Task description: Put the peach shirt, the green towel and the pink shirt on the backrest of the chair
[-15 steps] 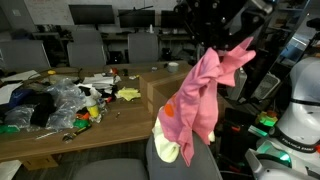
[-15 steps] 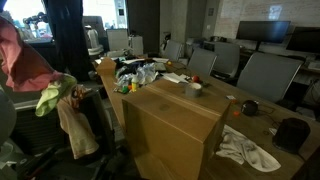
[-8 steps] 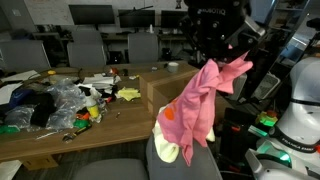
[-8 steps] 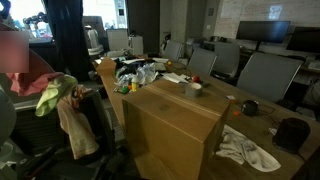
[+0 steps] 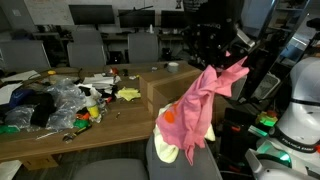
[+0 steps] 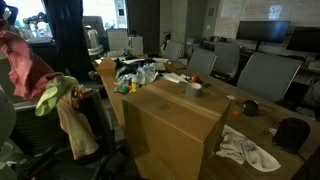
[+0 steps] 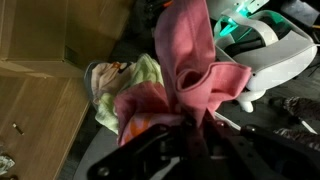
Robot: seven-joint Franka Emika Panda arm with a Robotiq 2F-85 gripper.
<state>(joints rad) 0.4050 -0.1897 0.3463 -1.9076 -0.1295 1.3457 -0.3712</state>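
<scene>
My gripper (image 5: 237, 62) is shut on the pink shirt (image 5: 197, 108), which hangs down over the chair backrest (image 5: 185, 165). In the wrist view the pink shirt (image 7: 190, 70) is pinched between my fingers (image 7: 196, 133). The green towel (image 5: 166, 150) lies on the backrest under the shirt and shows pale green in the wrist view (image 7: 135, 80). In an exterior view the pink shirt (image 6: 25, 65) hangs at the left edge above the green towel (image 6: 52, 95). A peach cloth (image 6: 75, 125) hangs below it on the chair.
A wooden desk (image 5: 60, 138) holds clutter and plastic bags (image 5: 55, 100). A large cardboard box (image 6: 175, 125) stands beside the chair. A white robot base with green lights (image 5: 290, 125) stands close by. Office chairs (image 5: 90, 45) line the back.
My gripper has lowered with the pink shirt, and the shirt has sunk further down onto the chair backrest.
</scene>
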